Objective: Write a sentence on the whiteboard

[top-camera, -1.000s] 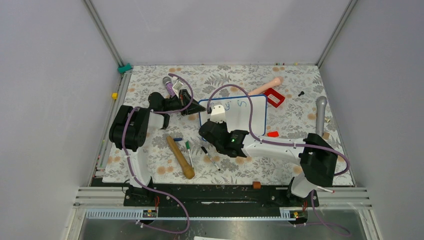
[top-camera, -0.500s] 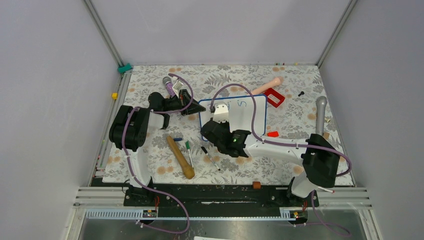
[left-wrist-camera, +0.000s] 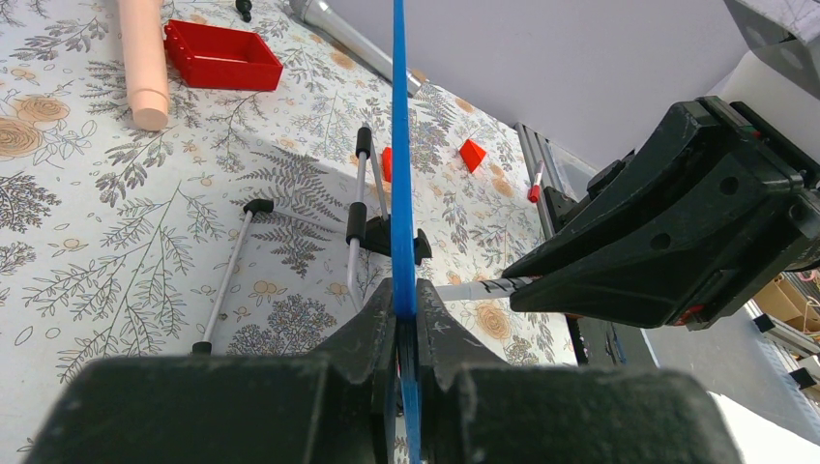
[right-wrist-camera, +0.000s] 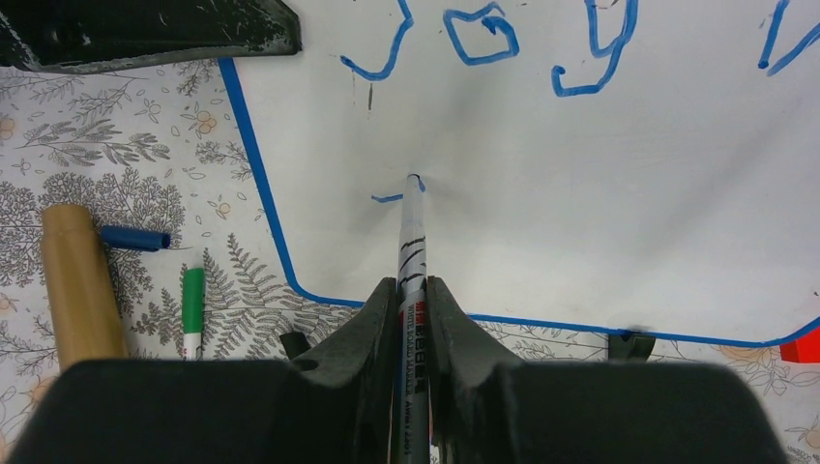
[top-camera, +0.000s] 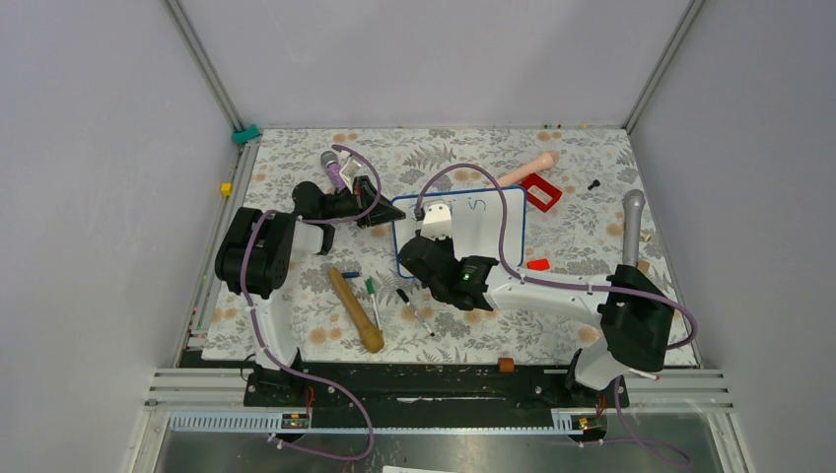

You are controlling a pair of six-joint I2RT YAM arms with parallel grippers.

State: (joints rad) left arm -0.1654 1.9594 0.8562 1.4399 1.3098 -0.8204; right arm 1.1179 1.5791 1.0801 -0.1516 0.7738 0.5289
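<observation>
The left gripper (left-wrist-camera: 404,307) clamps the whiteboard's (right-wrist-camera: 580,242) edge at the table (top-camera: 296,168) centre; the right gripper (right-wrist-camera: 411,290), closed on a marker (right-wrist-camera: 414,237), starts the sentence's (right-wrist-camera: 482,37) second line. Excess pressure could skew the board.

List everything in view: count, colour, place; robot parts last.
glossy rectangular whiteboard: one, white with blue frame, table centre
handwritten sentence: one, blue, on the whiteboard, "Joy" legible
slim whiteboard marker: one, white, tip on the board
wooden cylinder: one, tan, left of the board
green pen: one, green, beside that cylinder
pen cap: one, blue, beside that cylinder
square plastic frame: one, red, beyond the board's right corner
smooth peach rod: one, peach, beside the frame
metal tube: one, grey, right edge
left gripper: one, black, shut on the whiteboard's edge
right gripper: one, black, shut on the marker
</observation>
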